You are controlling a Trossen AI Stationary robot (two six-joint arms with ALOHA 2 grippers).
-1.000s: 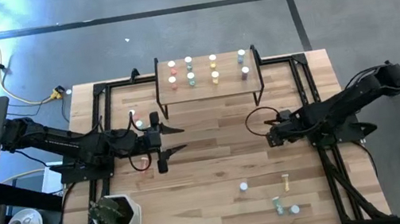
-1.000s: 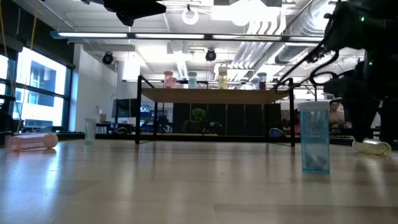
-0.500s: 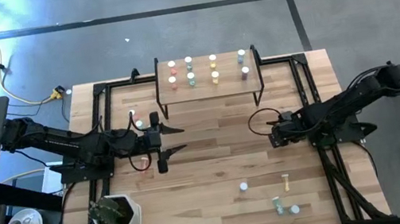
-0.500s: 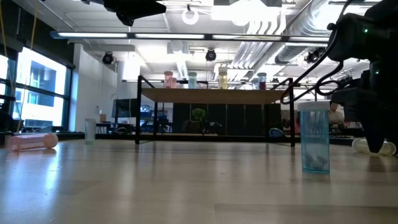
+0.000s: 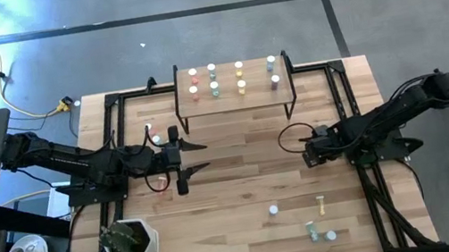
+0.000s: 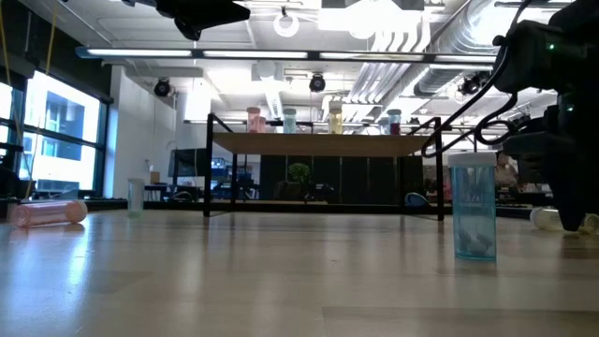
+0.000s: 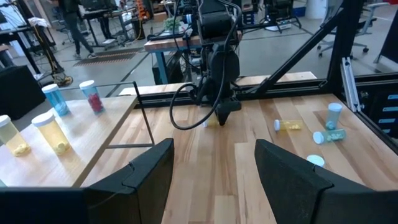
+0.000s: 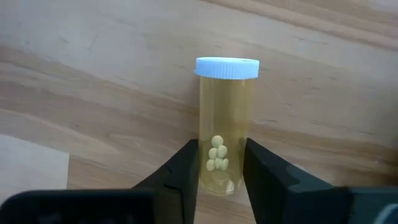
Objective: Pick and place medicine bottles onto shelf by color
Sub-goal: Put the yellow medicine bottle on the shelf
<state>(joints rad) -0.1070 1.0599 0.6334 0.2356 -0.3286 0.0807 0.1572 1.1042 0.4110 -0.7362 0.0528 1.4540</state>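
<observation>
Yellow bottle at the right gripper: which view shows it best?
The right wrist view: the yellow bottle lies on the table between the right gripper fingers, white cap and pills plain. The left wrist view shows only a yellow sliver behind that gripper; the low view, its end behind the arm. The high view hides it.

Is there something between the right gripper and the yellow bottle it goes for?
No. The right gripper has its fingers already at both sides of the yellow bottle, which lies on the table; nothing visible is between.

See-through bottle on smooth wood

The yellow bottle (image 8: 226, 134) looks like clear shiny plastic with a white cap. The table (image 8: 93, 93) is smooth, pale wood. The fingers (image 8: 186, 168) are dull black.
</observation>
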